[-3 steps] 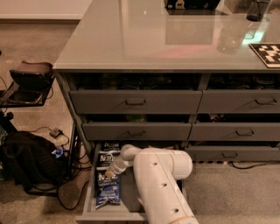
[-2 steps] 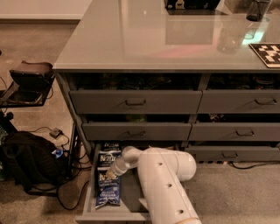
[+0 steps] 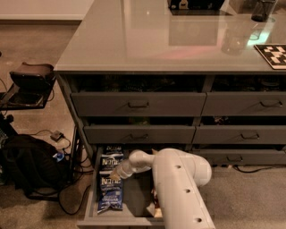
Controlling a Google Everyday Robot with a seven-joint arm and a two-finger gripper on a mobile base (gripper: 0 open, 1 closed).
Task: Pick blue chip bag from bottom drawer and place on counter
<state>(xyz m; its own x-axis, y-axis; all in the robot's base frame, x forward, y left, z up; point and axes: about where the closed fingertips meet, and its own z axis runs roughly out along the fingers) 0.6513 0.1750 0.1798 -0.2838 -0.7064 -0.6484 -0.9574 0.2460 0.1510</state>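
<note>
The bottom drawer (image 3: 90, 203) is pulled open at the lower left of the drawer bank. Three dark-blue chip bags with white lettering lie in it along the left wall, one (image 3: 110, 192) nearer the front and two (image 3: 111, 161) behind it. My white arm reaches down into the drawer from the lower right. My gripper (image 3: 115, 173) is at the arm's tip, low over the bags where they meet. The counter (image 3: 152, 40) is the glossy pale-grey top above the drawers.
Closed grey drawers with bar handles (image 3: 138, 105) stand above the open one. A black bag (image 3: 27, 167) and cables lie on the floor at left, a dark stool (image 3: 31, 78) behind them. A checkered board (image 3: 273, 54) and glassware (image 3: 261, 10) sit on the counter's right.
The arm's tip has moved up a little, still over the blue bags. The bags have not moved.
</note>
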